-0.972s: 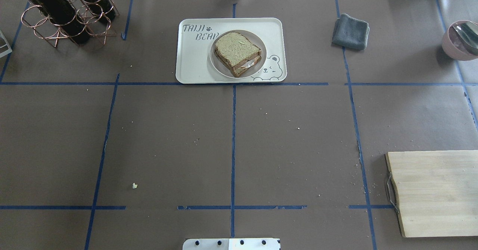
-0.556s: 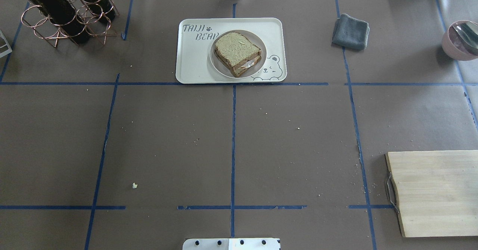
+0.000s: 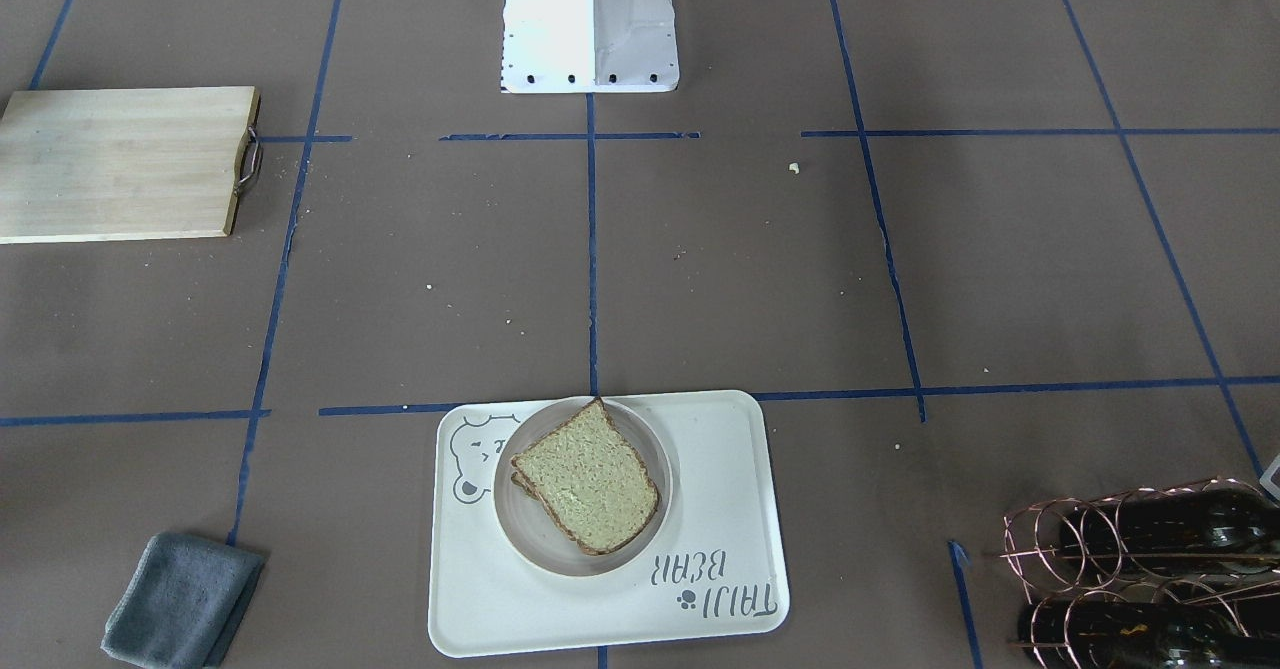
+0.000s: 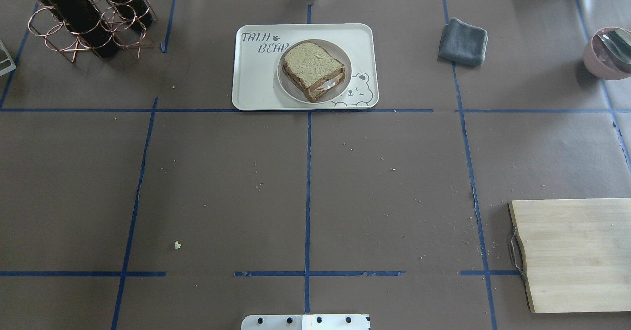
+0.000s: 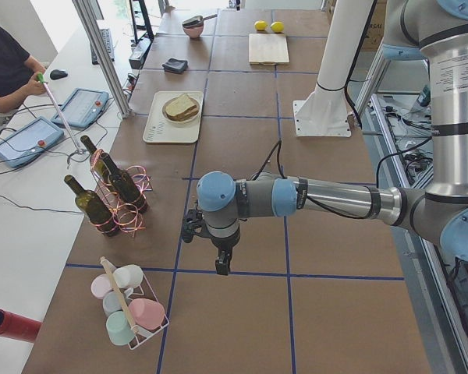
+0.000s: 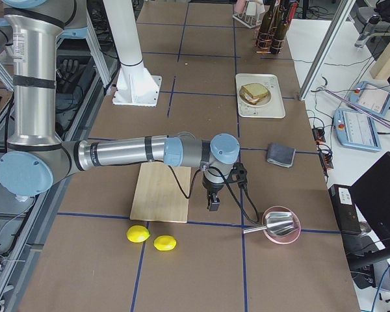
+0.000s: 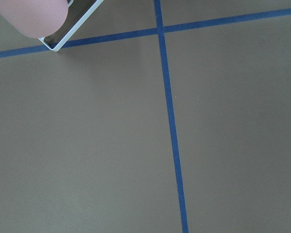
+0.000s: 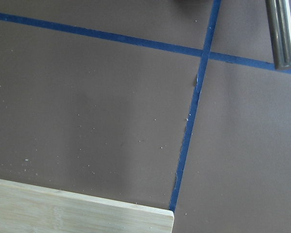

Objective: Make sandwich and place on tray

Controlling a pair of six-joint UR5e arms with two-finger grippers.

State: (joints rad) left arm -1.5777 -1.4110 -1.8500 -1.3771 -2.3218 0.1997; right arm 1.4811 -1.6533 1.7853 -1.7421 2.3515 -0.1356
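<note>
- Brown-papered table (image 4: 222, 187), gridded with blue tape, is shown from overhead.
- Left gripper (image 5: 219, 267), at the side view's centre: whether it is clenched cannot be told.
- Upper centre overhead, the dark-crusted tan-bread sandwich (image 4: 310, 63) is set on a round grey-white plate (image 4: 286, 86) within the cream-white rectangular plastic tray (image 4: 256, 83); placing is judged done.
- Right gripper (image 6: 212, 205): its state likewise cannot be told; only parking is called for.

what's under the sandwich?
The sandwich sits on a round plate, itself on the tray. Only the plate's rim shows; its middle is covered.
</note>
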